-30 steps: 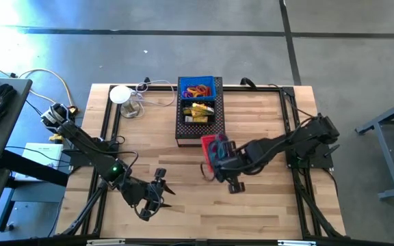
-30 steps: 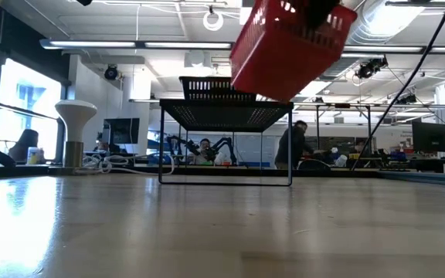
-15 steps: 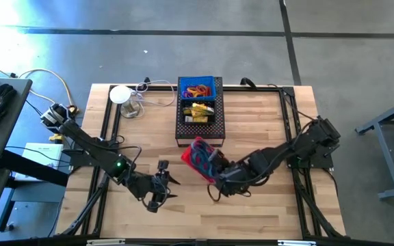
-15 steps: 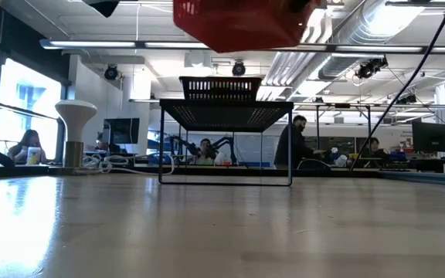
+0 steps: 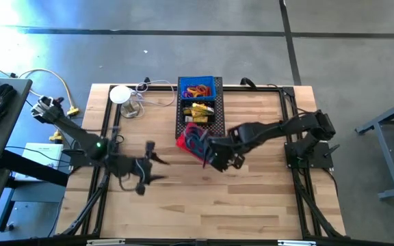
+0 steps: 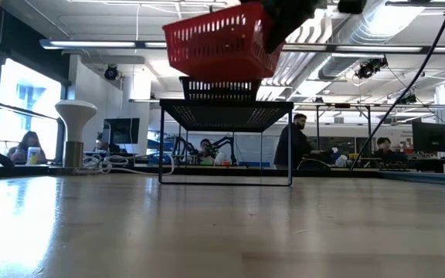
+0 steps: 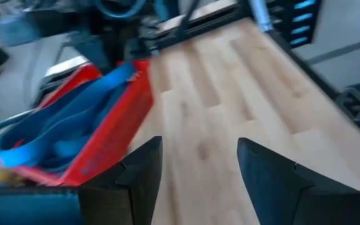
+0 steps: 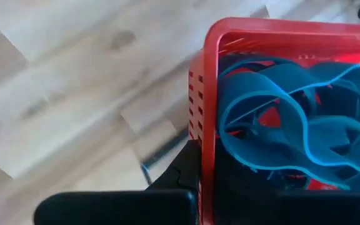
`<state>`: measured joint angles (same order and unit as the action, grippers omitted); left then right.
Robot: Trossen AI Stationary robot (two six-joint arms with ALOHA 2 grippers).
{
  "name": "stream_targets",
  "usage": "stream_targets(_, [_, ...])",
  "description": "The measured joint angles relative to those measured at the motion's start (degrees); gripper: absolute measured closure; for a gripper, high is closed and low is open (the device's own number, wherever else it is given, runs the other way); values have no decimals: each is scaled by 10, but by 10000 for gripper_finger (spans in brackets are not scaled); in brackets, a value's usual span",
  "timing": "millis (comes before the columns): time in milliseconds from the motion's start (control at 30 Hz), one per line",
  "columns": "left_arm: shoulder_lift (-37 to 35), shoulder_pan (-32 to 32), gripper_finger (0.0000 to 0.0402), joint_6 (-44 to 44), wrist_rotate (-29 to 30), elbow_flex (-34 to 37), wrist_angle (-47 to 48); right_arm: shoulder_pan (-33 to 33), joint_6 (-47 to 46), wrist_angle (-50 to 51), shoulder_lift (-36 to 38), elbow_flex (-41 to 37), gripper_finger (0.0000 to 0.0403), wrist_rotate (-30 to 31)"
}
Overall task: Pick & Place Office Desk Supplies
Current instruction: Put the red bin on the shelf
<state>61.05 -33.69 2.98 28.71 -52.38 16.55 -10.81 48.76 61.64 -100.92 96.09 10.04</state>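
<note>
A red mesh basket point(image 5: 192, 139) holding large blue rubber-band loops point(image 8: 292, 119) hangs in the air just in front of the black wire rack point(image 5: 198, 126). My right gripper point(image 5: 214, 152) is shut on it. In the low view the basket point(image 6: 219, 46) floats above the rack point(image 6: 226, 116). The rack carries a blue tray of small coloured bands point(image 5: 198, 89) and a compartment of yellow pieces point(image 5: 198, 113). My left gripper point(image 5: 146, 164) is open over bare wood at the table's left middle, touching nothing; its wrist view shows the basket point(image 7: 99, 134) ahead. My right gripper holds the basket by its upper rim point(image 8: 208, 134) on one side wall. One finger point(image 8: 180, 169) lies outside the wall and the other sits inside. The fingers reach it from the table's right and near side, slanting down. The basket is lifted clear and sits about level.
A white lamp point(image 5: 120, 96) and loose cables point(image 5: 149, 92) stand at the far left corner. Black frame rails point(image 5: 108, 130) run along the table's sides. Bare wood point(image 5: 204, 205) fills the near half. People sit at desks in the room beyond point(image 6: 292, 143).
My right gripper carried the basket toward the table's left and then toward the far edge, up to the rack, turning it on the way. The basket, tilted a second ago, now hangs level. My left gripper moved toward the far edge and stayed open.
</note>
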Motion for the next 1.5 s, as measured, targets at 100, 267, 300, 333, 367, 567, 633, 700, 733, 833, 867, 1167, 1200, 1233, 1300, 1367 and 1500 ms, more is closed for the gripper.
stream_targets(100, [-38, 26, 204, -2, 2, 0, 44, 24, 46, 0, 0, 0, 399, -8])
stream_targets(267, [-78, 82, 204, 0, -8, 0, 97, 53, 117, -1, 0, 0, 399, -43])
stream_targets(300, [-79, 94, 204, 0, -8, 2, 96, 57, 133, -1, 0, 0, 399, -43])
stream_targets(333, [-80, 106, 204, 0, -9, 3, 96, 62, 149, -1, 0, 0, 399, -43])
stream_targets(367, [-79, 118, 204, 0, -13, 5, 96, 65, 166, -1, 0, 0, 399, -43])
stream_targets(567, [-43, 190, 204, -4, -125, 28, 50, 88, 239, 0, 0, 0, 399, -51])
stream_targets(633, [-28, 207, 204, -4, -153, 34, 21, 100, 260, 10, 0, 0, 399, -66])
stream_targets(700, [-12, 219, 204, 0, -177, 38, -8, 113, 281, 28, 0, 0, 399, -85])
stream_targets(733, [-1, 223, 204, 2, -193, 39, -21, 119, 291, 33, 0, 0, 399, -92])
stream_targets(833, [31, 233, 204, 12, -227, 40, -57, 132, 323, 37, 1, 0, 399, -99])
stream_targets(867, [42, 235, 204, 13, -230, 40, -69, 134, 329, 37, 1, 0, 399, -100])
stream_targets(1167, [91, 244, 204, 6, -231, 40, -123, 147, 367, 41, 1, 0, 399, -100])
stream_targets(1200, [94, 244, 204, 6, -231, 40, -125, 146, 377, 41, 1, 0, 399, -100])
stream_targets(1233, [99, 243, 204, 6, -231, 40, -126, 147, 386, 39, 1, 0, 399, -100])
stream_targets(1300, [109, 241, 204, 6, -229, 40, -131, 150, 394, 33, 1, 0, 399, -100])
stream_targets(1367, [120, 241, 204, 4, -228, 40, -131, 153, 396, 32, 1, 0, 399, -100])
stream_targets(1500, [137, 241, 204, 2, -226, 40, -139, 163, 397, 25, -5, 0, 399, -101])
